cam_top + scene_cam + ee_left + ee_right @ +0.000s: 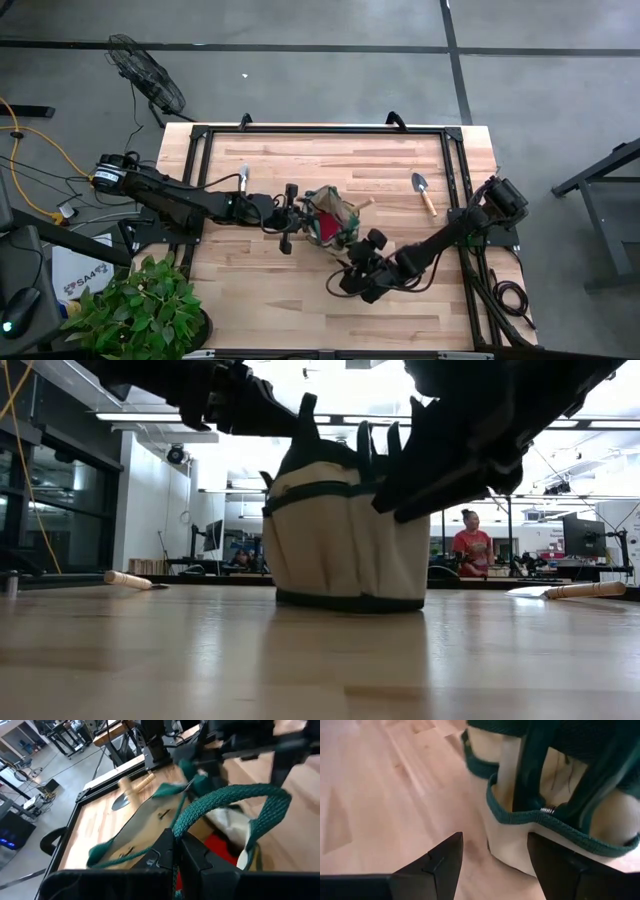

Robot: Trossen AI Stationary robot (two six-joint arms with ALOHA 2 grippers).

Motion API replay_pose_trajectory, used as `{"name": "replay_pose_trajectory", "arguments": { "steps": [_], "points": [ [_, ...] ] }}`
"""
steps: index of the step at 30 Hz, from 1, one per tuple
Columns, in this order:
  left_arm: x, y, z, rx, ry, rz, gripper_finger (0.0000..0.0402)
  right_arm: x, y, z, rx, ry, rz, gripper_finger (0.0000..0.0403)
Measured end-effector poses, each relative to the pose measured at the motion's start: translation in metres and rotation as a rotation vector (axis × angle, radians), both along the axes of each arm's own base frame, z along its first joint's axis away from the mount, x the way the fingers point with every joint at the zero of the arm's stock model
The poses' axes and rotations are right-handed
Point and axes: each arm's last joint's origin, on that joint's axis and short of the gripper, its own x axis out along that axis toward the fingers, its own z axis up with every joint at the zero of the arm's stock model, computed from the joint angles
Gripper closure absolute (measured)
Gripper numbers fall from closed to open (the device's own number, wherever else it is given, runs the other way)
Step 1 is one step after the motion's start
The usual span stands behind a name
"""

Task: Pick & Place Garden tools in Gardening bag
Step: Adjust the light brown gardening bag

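From above, the gardening bag stands near the middle of the wooden table, with something red showing inside it. The left gripper reaches in from the left and meets the bag's near rim; its fingers are pressed together on the bag's green handle. The right gripper hangs just on the bag's other side, toward the front edge of the table, fingers spread and holding nothing. A trowel lies well apart from both grippers, toward the right rail, and another tool lies behind the left arm; what kind it is I cannot tell.

From table height, the bag sits upright on the tabletop, its teal trim at rim and base. Both arms are dark shapes above it. A pale wooden handle lies far off to one side and a second handle far off to the other. A person in a red top stands in the room behind.

In the left wrist view, the closed fingers clamp the green rope handle, which arcs away beyond the fingertips. Red material shows in the bag just past them, and the trowel's blade lies farther on.

In the right wrist view, the two fingers stand wide apart, the bag's beige wall and teal pocket rim just ahead of the tips, not touching.
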Motion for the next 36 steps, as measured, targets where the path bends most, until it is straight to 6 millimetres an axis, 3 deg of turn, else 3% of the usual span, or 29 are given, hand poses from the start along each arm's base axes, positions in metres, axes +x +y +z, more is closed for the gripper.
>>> {"name": "replay_pose_trajectory", "arguments": {
  "steps": [13,27,36],
  "points": [
    [0.016,-0.001,-0.011,-0.012,-0.074,0.027,0.0401,0.010,-0.042,-0.004,-0.069,0.078,-0.135,0.0188],
    [0.015,0.004,-0.011,0.036,-0.087,0.223,0.0401,0.019,-0.091,-0.007,-0.106,0.163,-0.256,0.0188],
    [0.014,0.009,-0.011,0.079,-0.098,0.407,0.0400,0.022,-0.110,-0.007,-0.125,0.192,-0.283,0.0188]
  ]
}}
